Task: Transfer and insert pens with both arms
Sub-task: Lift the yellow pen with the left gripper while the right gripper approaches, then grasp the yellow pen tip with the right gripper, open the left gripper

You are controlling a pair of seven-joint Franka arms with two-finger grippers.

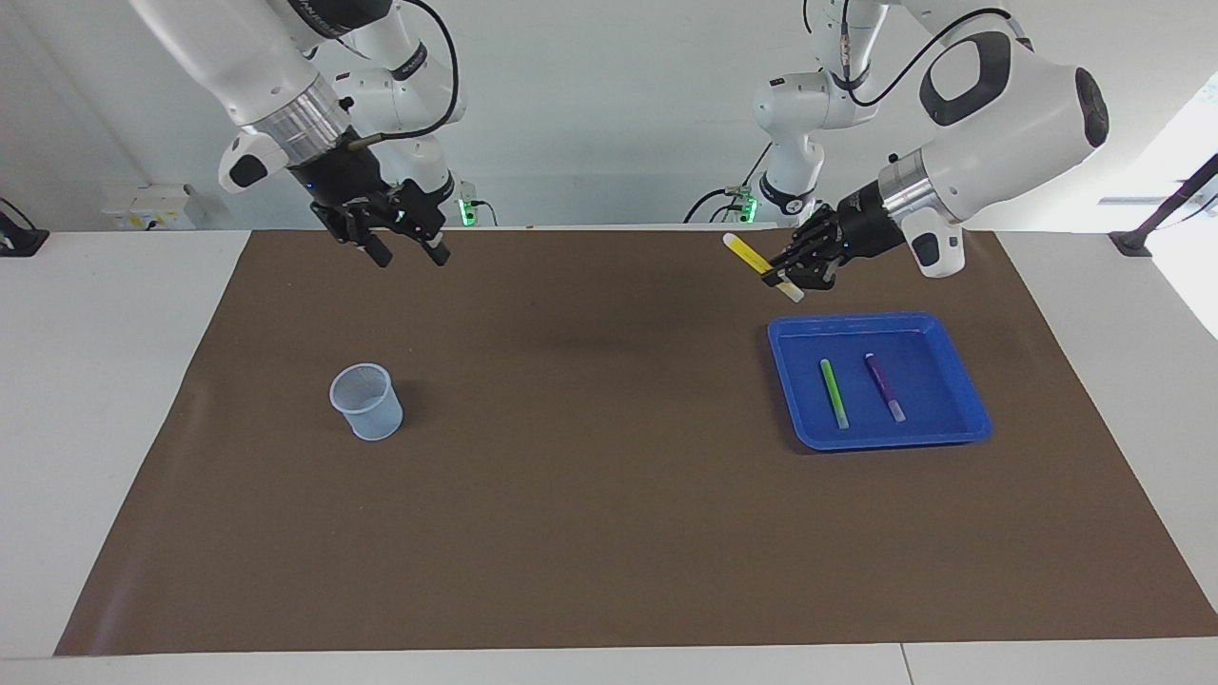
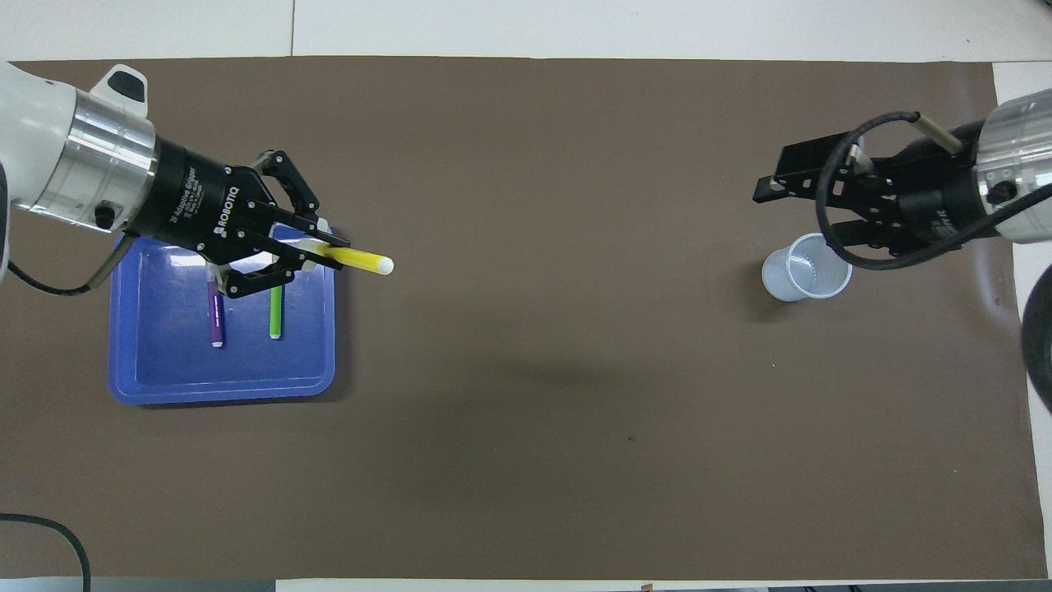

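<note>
Yellow is the pen [image 1: 761, 266] raised in the air, pinched near its pale end by the left gripper [image 1: 788, 276], whose fingertips are closed tight on it; the yellow pen hangs tilted over the brown mat [image 1: 609, 533] just off the blue tray's [image 1: 961, 381] rim, its free end pointing toward the right arm's end of the table, roughly three o'clock in the overhead view. The lime green pen [image 1: 834, 393] and the purple pen [image 1: 885, 387] lie side by side, apart and nearly parallel, on the blue tray's floor, each with its pale end turned away from the robots in the overhead view, at twelve o'clock there. The tray sits at the left arm's end of the mat. The right gripper [image 1: 407, 249] hangs in the air with its fingers spread wide and nothing between them, over the mat at about twelve o'clock from the pale mesh cup [image 1: 365, 401] in the facing view. The cup stands upright on the mat at the right arm's end, well apart from the tray.
</note>
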